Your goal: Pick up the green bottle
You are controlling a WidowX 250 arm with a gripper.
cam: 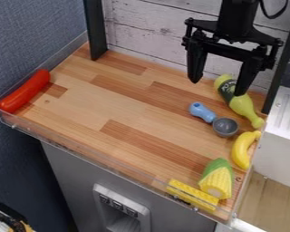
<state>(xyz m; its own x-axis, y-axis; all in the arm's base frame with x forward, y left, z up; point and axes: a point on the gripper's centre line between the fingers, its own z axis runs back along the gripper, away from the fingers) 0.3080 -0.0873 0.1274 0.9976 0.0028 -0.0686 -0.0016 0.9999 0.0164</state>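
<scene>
Wooden-topped counter (81, 99), patchwork brown; its low transparent rim (81, 152) probably stops things rolling off. Black two-finger gripper (218, 88) hangs over the far right, fingers spread wide, nothing held; the gap leaves room for an object. Nearest the gripper: lime-green plastic bottle with dark label (243, 106), far right, lying on its side, narrow end nearward; one finger overlaps it in view, contact uncertain. Long red sausage-shaped toy (26, 92) lies along the left edge, seemingly steadied there. Near right: yellow corn with green husk (217, 181), yellow ribbed bar (193, 195) by the rim, curved yellow banana (242, 150). Blue-handled grey scoop (225, 127) between bottle and banana, bowl up.
</scene>
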